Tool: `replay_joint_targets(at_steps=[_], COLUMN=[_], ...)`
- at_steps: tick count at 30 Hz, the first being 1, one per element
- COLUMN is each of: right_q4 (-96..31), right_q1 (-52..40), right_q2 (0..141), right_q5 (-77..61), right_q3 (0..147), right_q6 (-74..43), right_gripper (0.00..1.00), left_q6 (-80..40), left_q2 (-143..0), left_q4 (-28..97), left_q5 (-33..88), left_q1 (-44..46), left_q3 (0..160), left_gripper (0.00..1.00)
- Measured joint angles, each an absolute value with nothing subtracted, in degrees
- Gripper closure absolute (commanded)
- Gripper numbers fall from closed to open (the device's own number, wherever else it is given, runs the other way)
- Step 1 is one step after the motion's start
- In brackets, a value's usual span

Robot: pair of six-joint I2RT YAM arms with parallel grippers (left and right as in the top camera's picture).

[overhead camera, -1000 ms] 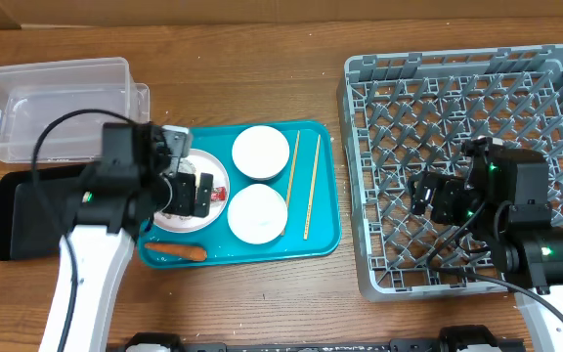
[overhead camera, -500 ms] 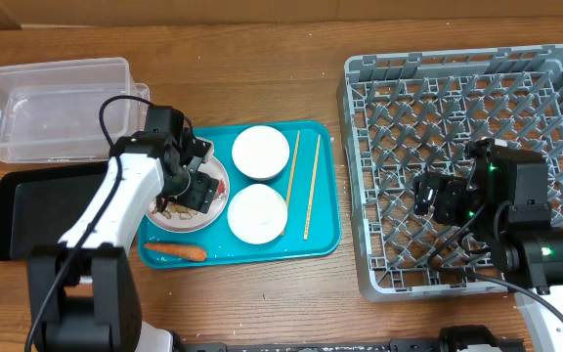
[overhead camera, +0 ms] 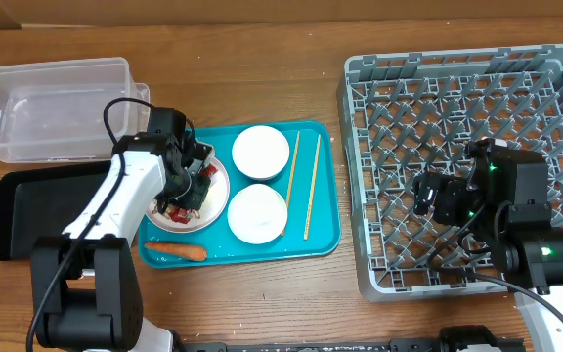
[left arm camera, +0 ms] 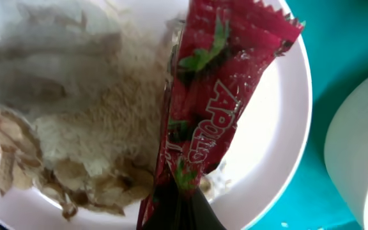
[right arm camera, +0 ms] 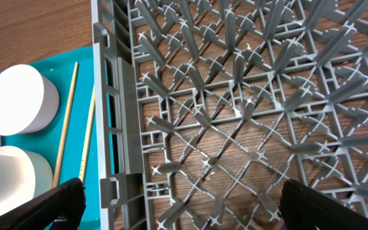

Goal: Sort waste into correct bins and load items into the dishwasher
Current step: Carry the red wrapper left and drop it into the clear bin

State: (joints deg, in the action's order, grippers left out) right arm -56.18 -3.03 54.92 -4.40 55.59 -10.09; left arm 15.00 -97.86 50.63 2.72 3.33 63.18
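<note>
My left gripper (left arm camera: 181,214) is shut on the lower end of the red snack wrapper (left arm camera: 225,89), which lies on the round white plate (left arm camera: 280,140). White rice (left arm camera: 107,115), brownish bits (left arm camera: 75,185) and crumpled paper (left arm camera: 43,57) share that plate. From overhead, the left gripper (overhead camera: 189,186) sits over the plate (overhead camera: 219,192) on the teal tray (overhead camera: 323,233). Two white bowls (overhead camera: 261,153) (overhead camera: 257,213), the chopsticks (overhead camera: 312,186) and a carrot (overhead camera: 177,251) are also on the tray. My right gripper (right arm camera: 184,204) hangs open over the grey dish rack (right arm camera: 235,96).
The clear tub (overhead camera: 52,108) stands at the back left, and the black tray (overhead camera: 32,210) lies in front of it, left of the teal tray. The dish rack (overhead camera: 467,108) fills the right side and holds no dishes. Bare wood shows between the tray and the rack.
My left gripper came down onto the plate and shut on the red wrapper. The right arm has not moved.
</note>
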Motion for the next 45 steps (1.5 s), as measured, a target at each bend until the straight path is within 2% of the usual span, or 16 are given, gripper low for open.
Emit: replay_joint_targets(at_steps=[6, 10, 16, 26, 27, 29, 31, 32, 34, 35, 39, 41, 45], right_q4=[-56.18, -56.18, -56.42, -57.01, -57.06, -57.06, -57.04, -57.08, -57.1, -57.17, -57.56, -57.6, -57.63], right_q1=[-3.03, -3.03, -3.03, -3.03, -3.03, -3.03, -3.03, -3.03, -3.03, -3.03, -3.03, -3.03, -3.03], right_q2=[54.92, 54.92, 54.92, 54.92, 54.92, 54.92, 54.92, 54.92, 54.92, 54.92, 54.92, 54.92, 54.92], right_q5=[-4.38, -4.36, -4.25, -4.23, -4.21, -4.21, -4.23, -4.23, -4.23, -4.23, -4.23, -4.23, -4.21], right_q3=[55.59, 55.59, 55.59, 55.59, 55.59, 55.59, 55.59, 55.59, 55.59, 55.59, 55.59, 55.59, 55.59], right_q6=[-10.07, -10.09, -10.11, -10.11, -10.09, -10.09, -10.09, -10.07, -10.09, -10.09, -10.09, -10.07, -10.09], right_gripper=[0.0, 0.0, 0.0, 0.0, 0.0, 0.0, 0.0, 0.0, 0.0, 0.0, 0.0, 0.0, 0.0], left_q6=[13.89, 12.99, 11.46, 6.61, 6.33, 5.76, 5.69, 5.5, 5.19, 5.23, 3.95, 3.2, 0.89], left_q2=[-96.49, -91.42, -87.0, -95.29, -96.29, -97.91, -98.74, -98.8, -98.76, -98.74, -98.35, -97.8, -96.92], left_q4=[56.99, 56.45, 45.3, 31.22, 30.41, 29.39, 28.67, 28.49, 28.6, 29.3, 35.4, 39.79, 51.66], left_q5=[2.66, 0.95, -2.09, -3.49, -3.51, -3.66, -3.73, -3.73, -3.68, -3.49, -0.69, 2.24, 8.93], left_q1=[3.25, 1.93, -4.32, -13.5, -13.98, -14.61, -14.74, -14.74, -14.72, -14.72, -14.63, -14.31, -12.49], left_q3=[69.69, 76.49, 80.68, 80.66, 80.66, 80.62, 80.6, 80.6, 80.62, 80.64, 80.64, 80.64, 80.73], left_gripper=[0.96, 0.96, 0.96, 0.93, 0.86, 0.51, 0.45, 0.38, 0.18, 0.12, 0.09, 0.0, 0.0])
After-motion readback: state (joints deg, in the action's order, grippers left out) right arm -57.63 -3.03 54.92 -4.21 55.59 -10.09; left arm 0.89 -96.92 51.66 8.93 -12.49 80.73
